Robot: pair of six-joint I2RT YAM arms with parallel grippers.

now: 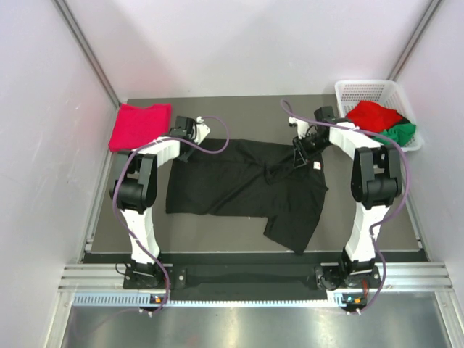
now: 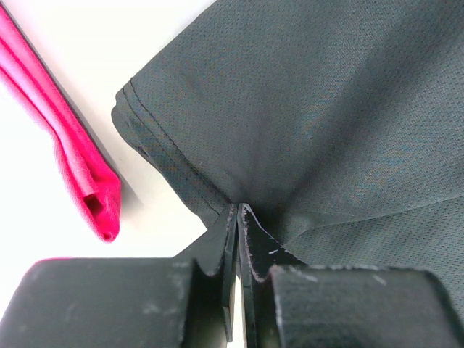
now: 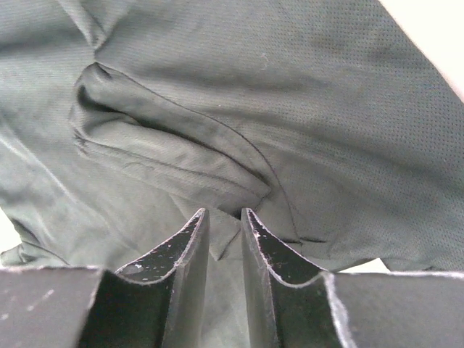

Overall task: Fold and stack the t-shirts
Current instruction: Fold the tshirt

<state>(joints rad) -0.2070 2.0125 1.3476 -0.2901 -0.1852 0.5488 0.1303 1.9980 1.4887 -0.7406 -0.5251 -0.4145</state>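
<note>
Between left claw (image 2: 238, 210) fingers – black tee (image 1: 246, 190) hem pinched; right claw (image 3: 223, 217) clamped on fold.

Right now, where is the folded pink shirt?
In the top view the folded crimson-pink shirt lies at the table's far left corner, beside the left claw, which pinches the black shirt spread mid-table.

Basket (image 1: 362, 90): white plastic mesh, sitting at the far right corner of the table, beyond and to the right of the right arm's jaws, well apart from the left arm's.
Table (image 1: 232, 105): dark grey top, bare strip showing along the far edge, beyond both pairs of jaws.
Enclosure walls (image 1: 239, 43): plain white panels, rising behind and on both sides.
Front rail (image 1: 246, 279): metal, along the near edge.
</note>
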